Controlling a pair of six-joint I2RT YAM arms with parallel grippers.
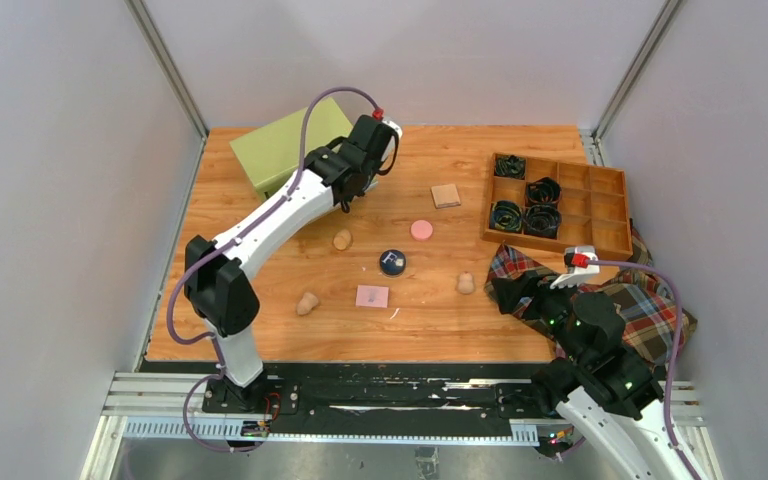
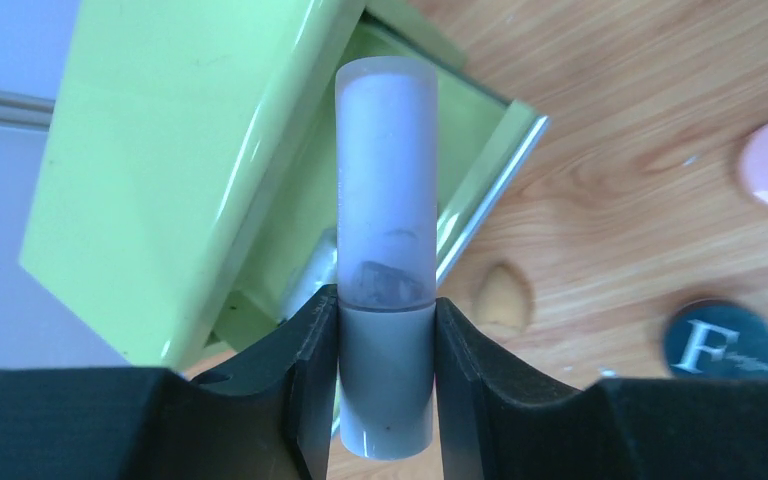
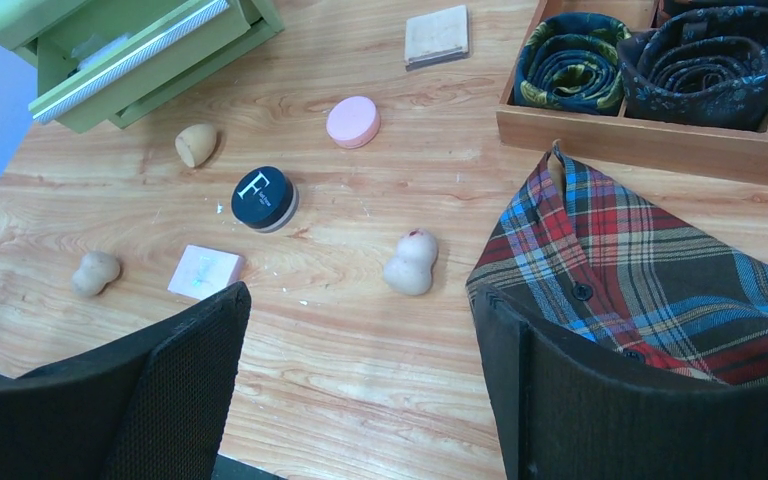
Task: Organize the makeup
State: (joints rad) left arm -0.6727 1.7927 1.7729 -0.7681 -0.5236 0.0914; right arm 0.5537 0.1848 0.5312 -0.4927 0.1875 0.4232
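Left end effector [image 2: 384,345] clamps the frosted white plastic tube [image 2: 386,190] by its lower end, so you can drop it into the lime-green box's open drawer [image 2: 463,115] just beyond | right end effector [image 3: 360,335] gapes empty above the wooden worktop [image 3: 440,195], near the plaid cloth [image 3: 640,270].

Three tan egg-shaped sponges [image 1: 343,239] [image 1: 306,303] [image 1: 465,284] are in view, the only makeup item that shows more than once. The rest come singly: one pink round disc [image 1: 421,230], one navy round compact [image 1: 392,262], one pink square pad [image 1: 372,296], one tan square [image 1: 446,195] and one white tube [image 2: 385,300]. There are four black coiled bands [image 1: 543,190], all in one wooden tray [image 1: 608,238]. Then one plaid cloth [image 1: 640,300], one green drawer box [image 1: 280,150] and two arms [image 1: 270,215].
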